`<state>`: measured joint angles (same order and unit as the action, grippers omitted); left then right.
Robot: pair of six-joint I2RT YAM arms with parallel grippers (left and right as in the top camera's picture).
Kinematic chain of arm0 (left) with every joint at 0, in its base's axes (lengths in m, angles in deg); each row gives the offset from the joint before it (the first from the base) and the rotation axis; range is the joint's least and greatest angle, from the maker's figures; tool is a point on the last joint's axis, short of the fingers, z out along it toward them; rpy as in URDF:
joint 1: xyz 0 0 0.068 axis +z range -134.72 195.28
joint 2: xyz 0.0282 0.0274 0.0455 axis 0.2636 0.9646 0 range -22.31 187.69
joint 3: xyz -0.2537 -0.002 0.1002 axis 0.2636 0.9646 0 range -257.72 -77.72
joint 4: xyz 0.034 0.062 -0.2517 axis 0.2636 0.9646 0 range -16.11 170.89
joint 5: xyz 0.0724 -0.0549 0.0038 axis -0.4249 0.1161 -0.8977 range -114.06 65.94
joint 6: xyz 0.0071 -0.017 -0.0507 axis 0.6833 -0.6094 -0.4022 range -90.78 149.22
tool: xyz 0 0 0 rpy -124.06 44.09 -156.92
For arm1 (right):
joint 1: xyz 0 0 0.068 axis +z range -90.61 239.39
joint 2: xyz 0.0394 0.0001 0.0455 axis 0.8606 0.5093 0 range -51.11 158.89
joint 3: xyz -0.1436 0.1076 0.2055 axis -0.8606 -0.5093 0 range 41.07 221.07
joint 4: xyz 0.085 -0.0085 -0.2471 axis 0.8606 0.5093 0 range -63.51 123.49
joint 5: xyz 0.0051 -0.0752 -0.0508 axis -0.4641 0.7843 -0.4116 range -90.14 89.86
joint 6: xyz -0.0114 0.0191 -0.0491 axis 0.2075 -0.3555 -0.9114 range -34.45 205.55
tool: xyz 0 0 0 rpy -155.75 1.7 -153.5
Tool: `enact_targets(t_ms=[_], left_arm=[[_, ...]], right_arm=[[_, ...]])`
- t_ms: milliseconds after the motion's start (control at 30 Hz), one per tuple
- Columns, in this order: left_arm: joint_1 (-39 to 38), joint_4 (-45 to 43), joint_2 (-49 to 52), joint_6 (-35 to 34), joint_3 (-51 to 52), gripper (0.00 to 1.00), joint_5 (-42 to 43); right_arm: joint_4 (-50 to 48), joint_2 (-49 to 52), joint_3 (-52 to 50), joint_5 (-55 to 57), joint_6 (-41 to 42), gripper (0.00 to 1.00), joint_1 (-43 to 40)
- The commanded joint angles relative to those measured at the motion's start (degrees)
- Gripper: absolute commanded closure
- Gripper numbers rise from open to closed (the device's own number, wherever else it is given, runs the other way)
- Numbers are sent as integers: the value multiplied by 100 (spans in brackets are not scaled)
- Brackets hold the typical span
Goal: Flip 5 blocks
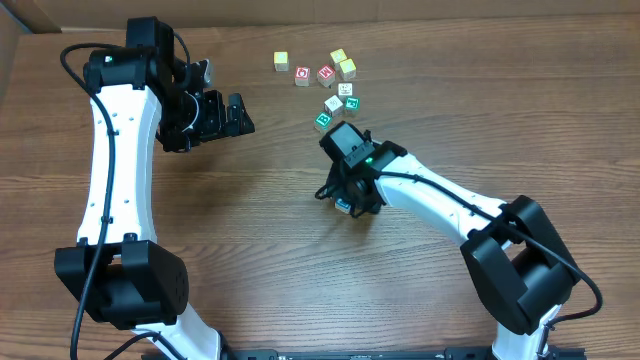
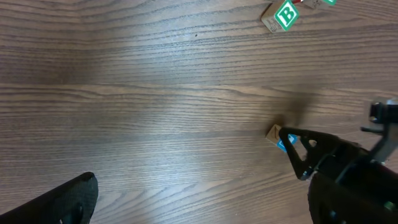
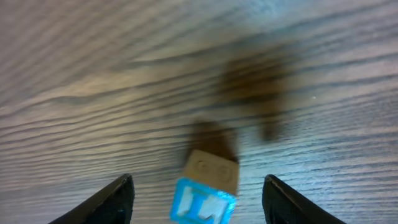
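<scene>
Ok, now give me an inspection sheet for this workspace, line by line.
surface: wood-grain table, no spills seen
job's things: four white or green blocks clustered at the far side; blue-faced block apart, between the right jaws
clutter: three yellow cubes, two red-faced cubes beside the cluster
grippers: left gripper jaws open, empty; right gripper jaws open, not touching the block
cables: black cable along each arm, off the blocks
surroundings: tan edge beyond one corner, unidentifiable

White-shelled arms [image 1: 108, 170], black joints, black cables [image 1: 76, 318], green light [image 1: 371, 157]
</scene>
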<state>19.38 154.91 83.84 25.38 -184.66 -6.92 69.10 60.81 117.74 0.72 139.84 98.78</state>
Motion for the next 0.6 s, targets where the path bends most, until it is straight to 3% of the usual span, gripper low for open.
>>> enact_targets(t_ms=[0,233,567], left_arm=[[-37,-9,61,66,-114,0,-22],[-37,-9,61,66,-114,0,-22],[-37,-9,61,63,-114,0,-22]], right_arm=[[-192,-55,-210,37,192,33,7],[-308,-52,-247,-94,101,34,13],[-389,-48,-278,24,155,43,210]])
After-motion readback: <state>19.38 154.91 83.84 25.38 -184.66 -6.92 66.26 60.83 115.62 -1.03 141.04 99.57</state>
